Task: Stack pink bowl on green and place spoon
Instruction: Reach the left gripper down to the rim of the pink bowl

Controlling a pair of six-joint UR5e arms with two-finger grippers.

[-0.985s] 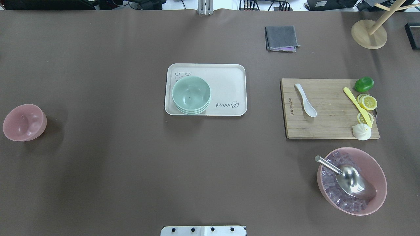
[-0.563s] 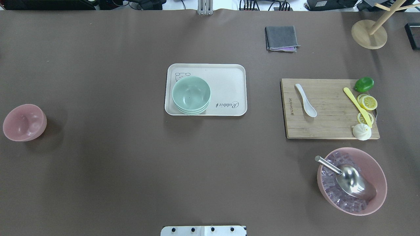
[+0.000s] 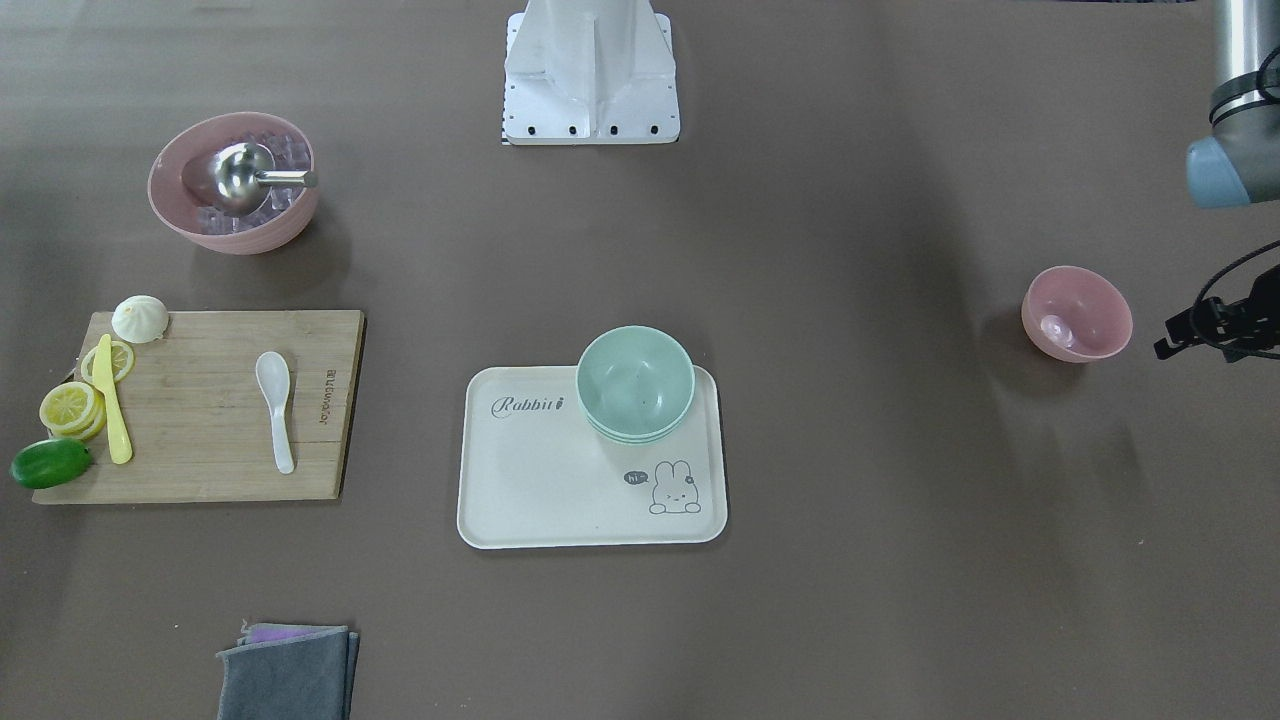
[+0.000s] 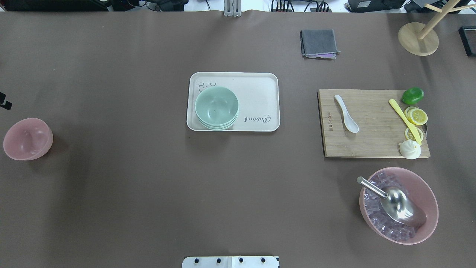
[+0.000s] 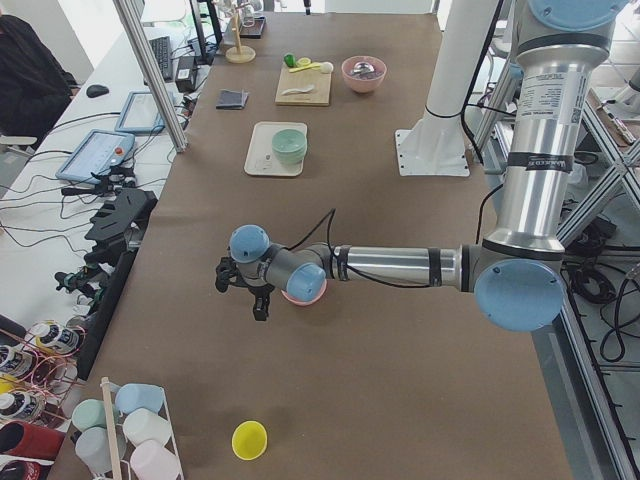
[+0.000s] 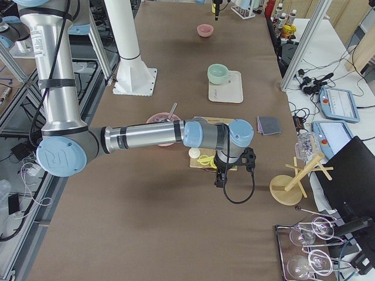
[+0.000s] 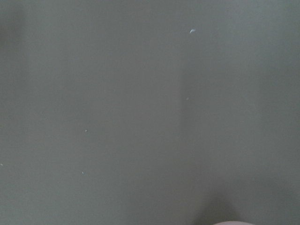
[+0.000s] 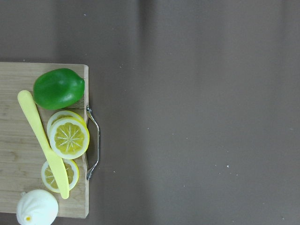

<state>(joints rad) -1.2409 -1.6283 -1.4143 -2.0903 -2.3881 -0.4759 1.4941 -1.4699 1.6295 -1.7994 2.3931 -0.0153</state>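
Observation:
The small pink bowl (image 4: pixel 28 139) stands upright and empty at the table's far left, and it also shows in the front view (image 3: pixel 1077 313). Stacked green bowls (image 4: pixel 216 108) sit on the cream tray (image 4: pixel 260 85) at the middle. A white spoon (image 4: pixel 346 113) lies on the wooden cutting board (image 4: pixel 372 145). My left gripper (image 3: pixel 1205 325) hovers just beyond the pink bowl, at the view's edge, and it is open. My right gripper (image 6: pixel 230 170) hangs over the board's right end and shows in the right side view; it is open.
A large pink bowl of ice cubes (image 4: pixel 398 205) holds a metal scoop. A lime (image 8: pixel 58 88), lemon slices (image 8: pixel 69 137), a yellow knife (image 8: pixel 43 141) and a bun (image 8: pixel 36 207) lie at the board's right end. A grey cloth (image 4: pixel 319 43) and a wooden stand (image 4: pixel 418 38) are at the back right.
A black bit of my left gripper has come into the overhead view at its left edge, above the pink bowl. The bowls, spoon and board have not moved.

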